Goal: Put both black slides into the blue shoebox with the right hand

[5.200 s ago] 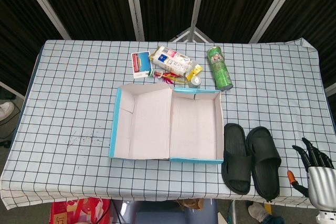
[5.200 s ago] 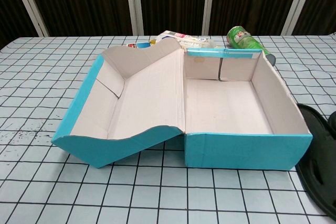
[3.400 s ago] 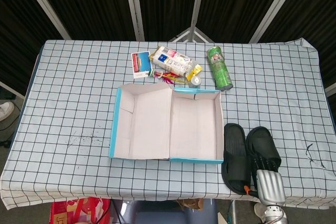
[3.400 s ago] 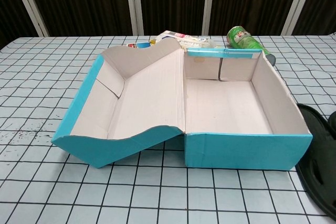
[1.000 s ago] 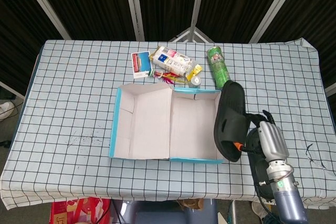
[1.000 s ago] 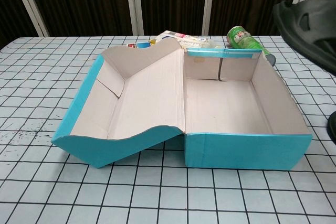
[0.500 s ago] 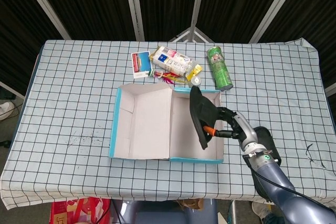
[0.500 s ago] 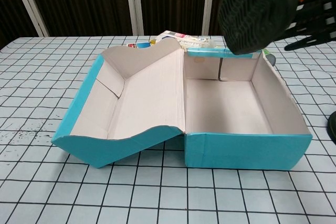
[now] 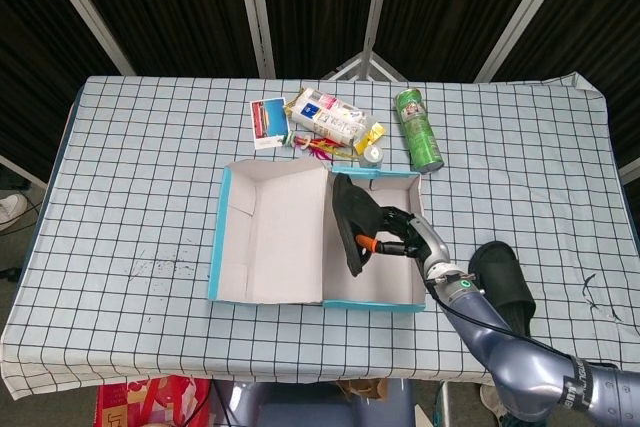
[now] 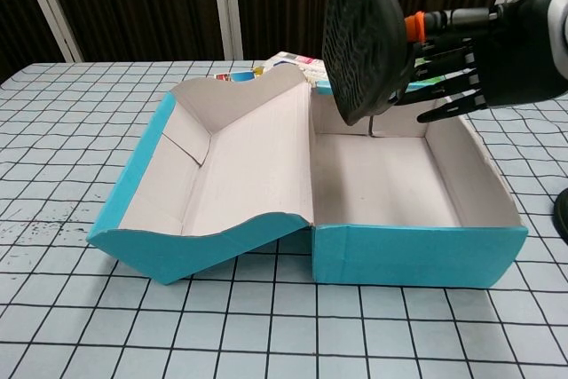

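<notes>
My right hand (image 9: 398, 238) (image 10: 453, 59) grips one black slide (image 9: 350, 222) (image 10: 359, 42) and holds it on edge in the air over the blue shoebox (image 9: 375, 305) (image 10: 413, 255), sole facing left. The box lies open, its lid (image 9: 270, 237) (image 10: 213, 170) folded out to the left, and its white inside holds nothing. The second black slide (image 9: 505, 285) lies flat on the table right of the box; only its edge (image 10: 561, 215) shows in the chest view. My left hand is out of sight.
Behind the box lie a green can (image 9: 418, 129) (image 10: 410, 67), a white snack packet (image 9: 325, 115), a small card (image 9: 268, 121) and some small wrappers (image 9: 345, 145). The checked tablecloth (image 9: 130, 197) runs to the front edge close below the box.
My right hand has carried the slide further left, from the box's right side to over its middle. The other slide and the box have not moved.
</notes>
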`<state>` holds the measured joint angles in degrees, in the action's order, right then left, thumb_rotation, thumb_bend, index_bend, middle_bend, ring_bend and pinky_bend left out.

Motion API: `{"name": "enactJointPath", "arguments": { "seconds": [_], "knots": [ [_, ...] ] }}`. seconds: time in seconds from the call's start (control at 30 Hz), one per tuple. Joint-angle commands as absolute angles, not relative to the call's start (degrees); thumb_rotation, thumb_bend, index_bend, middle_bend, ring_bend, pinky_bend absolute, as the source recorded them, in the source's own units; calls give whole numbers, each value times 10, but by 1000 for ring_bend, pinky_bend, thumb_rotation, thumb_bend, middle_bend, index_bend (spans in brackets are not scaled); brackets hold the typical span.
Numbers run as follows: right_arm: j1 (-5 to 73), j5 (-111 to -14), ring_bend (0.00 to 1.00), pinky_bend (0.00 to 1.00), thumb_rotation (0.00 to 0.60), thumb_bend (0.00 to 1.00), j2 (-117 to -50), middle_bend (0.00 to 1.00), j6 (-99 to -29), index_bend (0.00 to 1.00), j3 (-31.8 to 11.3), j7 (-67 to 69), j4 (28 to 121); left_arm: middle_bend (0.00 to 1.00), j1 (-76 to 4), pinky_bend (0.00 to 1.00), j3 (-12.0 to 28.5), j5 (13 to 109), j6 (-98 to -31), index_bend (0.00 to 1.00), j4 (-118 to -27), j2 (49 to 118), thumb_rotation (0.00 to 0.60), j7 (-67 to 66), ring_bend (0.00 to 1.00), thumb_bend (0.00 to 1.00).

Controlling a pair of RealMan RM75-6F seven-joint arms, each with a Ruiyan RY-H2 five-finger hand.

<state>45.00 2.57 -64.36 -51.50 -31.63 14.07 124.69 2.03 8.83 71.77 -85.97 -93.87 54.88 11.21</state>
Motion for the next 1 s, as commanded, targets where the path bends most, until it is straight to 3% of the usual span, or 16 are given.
{"name": "enactJointPath", "arguments": {
  "seconds": [0.03, 0.7, 1.0],
  "knots": [
    [458, 18, 278, 67, 600, 596, -659, 429, -511, 546, -302, 139, 1228, 0, 20, 92, 89, 717, -859, 83, -938, 549, 600, 113, 0, 373],
    [468, -19, 252, 67, 600, 619, -711, 428, -459, 570, -232, 118, 1134, 0, 17, 92, 89, 714, -855, 84, -938, 551, 600, 104, 0, 373],
    [477, -59, 250, 67, 600, 638, -761, 428, -479, 592, -200, 96, 1094, 0, 17, 92, 89, 715, -852, 84, -937, 550, 600, 108, 0, 373]
  ]
}}
